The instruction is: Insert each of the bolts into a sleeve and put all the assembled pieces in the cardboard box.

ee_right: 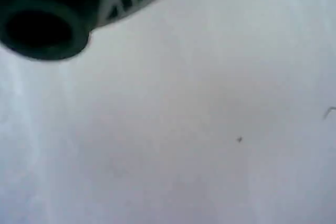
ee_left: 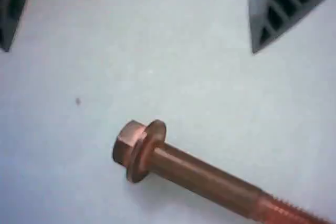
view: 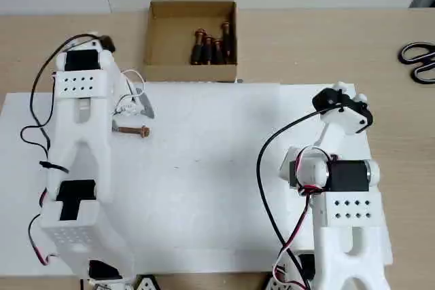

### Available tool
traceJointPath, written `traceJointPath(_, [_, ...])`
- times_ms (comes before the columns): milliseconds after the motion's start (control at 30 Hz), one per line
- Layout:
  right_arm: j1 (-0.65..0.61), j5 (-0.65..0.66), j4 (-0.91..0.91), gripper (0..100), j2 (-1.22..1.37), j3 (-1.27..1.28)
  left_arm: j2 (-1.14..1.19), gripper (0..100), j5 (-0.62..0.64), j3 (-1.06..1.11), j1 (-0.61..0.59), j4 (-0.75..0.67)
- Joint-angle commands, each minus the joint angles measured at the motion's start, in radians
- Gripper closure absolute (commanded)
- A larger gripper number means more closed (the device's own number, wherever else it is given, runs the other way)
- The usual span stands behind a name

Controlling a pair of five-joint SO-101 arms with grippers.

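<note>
I judge this to be the last bolt: several dark assembled pieces point(view: 212, 45) lie in the brown cardboard box point(view: 170, 39), while one copper-coloured flanged hex bolt point(ee_left: 210, 182) lies flat on the white sheet point(view: 217, 181), just below my left gripper point(ee_left: 131, 45). That arm is stretched forward along the sheet's left side, jaws wide apart and empty, so the next move is to lower, straddle the shank and close without rolling it. My right gripper point(view: 340, 100) hangs over the sheet's right edge on a folded arm, well apart from the bolt, clamped on a black tubular sleeve point(ee_right: 42, 30) whose open end shows.
</note>
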Motion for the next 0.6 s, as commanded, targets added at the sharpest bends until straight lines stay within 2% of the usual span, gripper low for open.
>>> traceJointPath(0, [0.010,0.006,-0.021,99.5,-0.021,-0.005,-0.055,73,-0.222,-0.033,-0.018,0.020])
traceJointPath(233, [0.010,0.006,-0.021,99.5,-0.021,-0.005,-0.054,73,-0.822,-0.035,-0.037,-0.094])
traceJointPath(433, [0.004,0.012,-0.021,99.5,-0.021,-0.005,-0.054,83,-1.218,-0.030,-0.038,-0.201])
traceJointPath(500, [0.001,0.012,-0.021,99.5,-0.021,-0.005,-0.052,84,-1.356,-0.030,-0.041,-0.218])
traceJointPath(567, [0.001,0.015,-0.021,99.5,-0.021,-0.005,-0.052,84,-1.442,-0.030,-0.041,-0.227])
